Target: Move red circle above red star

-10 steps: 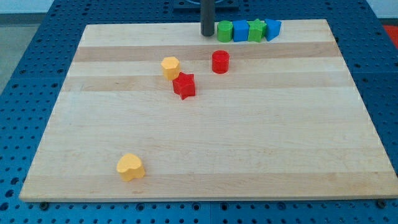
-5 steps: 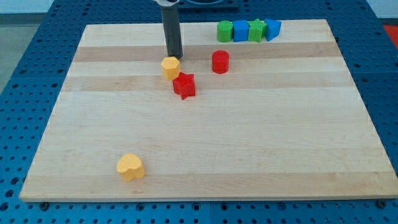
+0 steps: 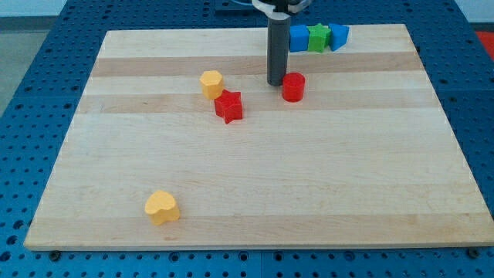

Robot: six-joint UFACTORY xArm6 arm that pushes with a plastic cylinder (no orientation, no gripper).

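The red circle [image 3: 293,87] stands on the wooden board, right of centre near the view's top. The red star [image 3: 228,106] lies to its left and a little lower. My tip [image 3: 275,83] is down on the board just left of the red circle, touching or nearly touching its upper-left side, and well to the right of the red star.
A yellow block [image 3: 211,83] sits just up-left of the red star. A yellow heart [image 3: 162,207] lies near the view's bottom left. A blue block [image 3: 299,37], a green star [image 3: 317,36] and another blue block [image 3: 337,35] line the board's top edge; my rod hides what is left of them.
My tip swung from beside the yellow block rightward to the red circle's left side. The red circle slid right and slightly down. The rod now covers the green block in the top row.
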